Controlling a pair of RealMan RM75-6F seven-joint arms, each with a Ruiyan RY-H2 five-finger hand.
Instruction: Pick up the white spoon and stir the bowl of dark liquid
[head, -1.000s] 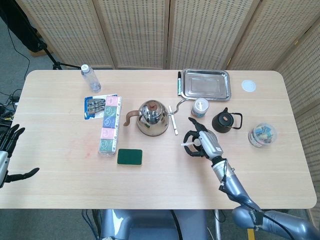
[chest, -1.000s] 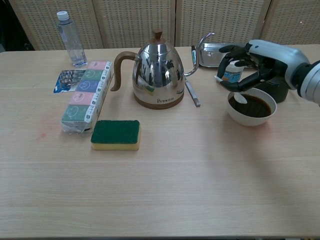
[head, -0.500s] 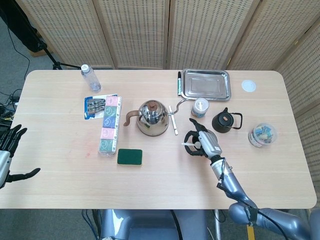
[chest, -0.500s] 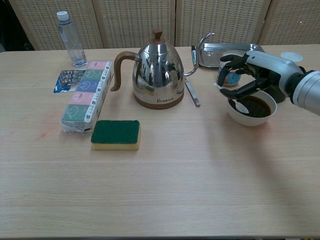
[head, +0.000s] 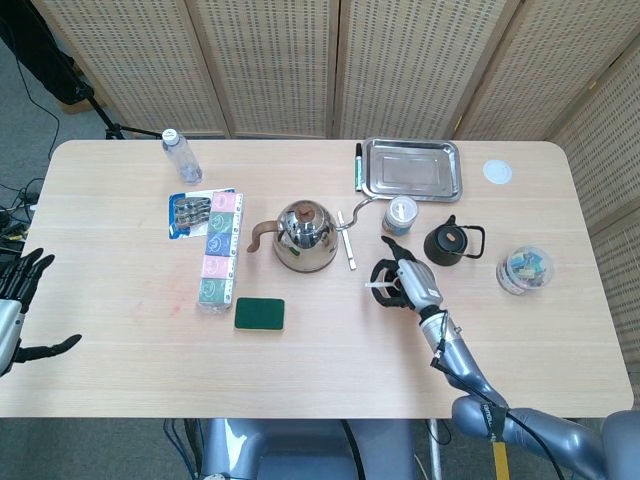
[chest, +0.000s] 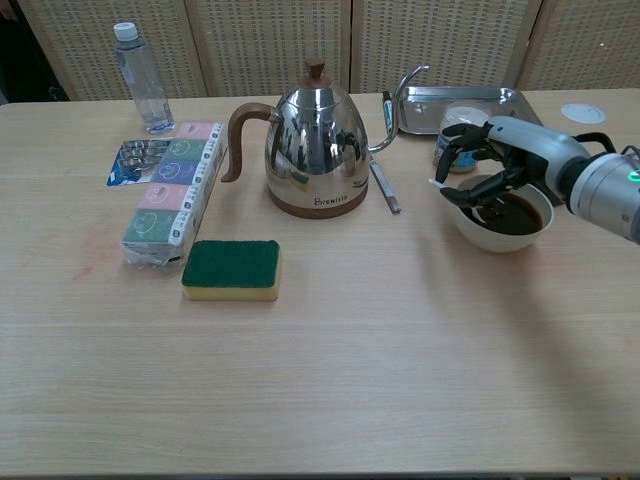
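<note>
A white bowl of dark liquid stands right of the kettle; in the head view my right hand covers most of the bowl. My right hand hovers over the bowl's left rim and holds the white spoon, whose tip dips into the liquid and whose handle pokes out to the left. My left hand hangs open off the table's left edge, holding nothing.
A steel kettle stands mid-table, a green sponge in front of it, a pack of colored boxes and a water bottle to its left. Behind the bowl are a small tin, a black pot and a metal tray.
My right hand has lowered and shifted slightly toward the far side of the bowl, bringing the spoon's tip from above the rim down into the dark liquid. The left hand stays put.
</note>
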